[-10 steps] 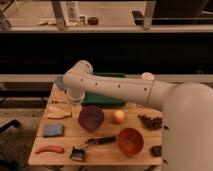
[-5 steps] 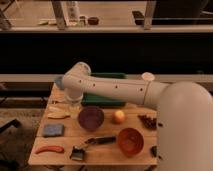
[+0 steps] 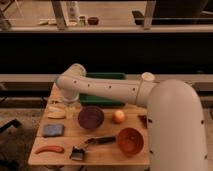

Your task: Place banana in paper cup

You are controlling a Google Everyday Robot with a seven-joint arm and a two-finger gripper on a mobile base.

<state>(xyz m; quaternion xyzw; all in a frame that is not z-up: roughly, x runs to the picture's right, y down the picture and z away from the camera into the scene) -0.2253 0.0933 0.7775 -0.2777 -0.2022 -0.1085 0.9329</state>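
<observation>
Since a second ago the arm's wrist has sunk lower and edged toward the left of the frame, while nothing on the table has shifted. The banana lies flat at the table's left edge, pale and untouched. I read the end effector as hanging just to its upper right, under the bulky wrist joint. I cannot tell whether the end effector is open, closed or gripping anything. I also cannot pick out the paper cup with any confidence. Some pale patches sit close around the banana and the wrist, and the cup may be one of them or hidden behind the arm.

Further out, the purple bowl stands right of the banana, with a small round yellow fruit beyond it. A blue-grey pad and an orange-red carrot piece lie toward the lower left, and an orange bowl toward the lower right. The green tray shows behind the arm.

To my eye the descent means I am closing in for the pickup; the banana is not yet lifted.
</observation>
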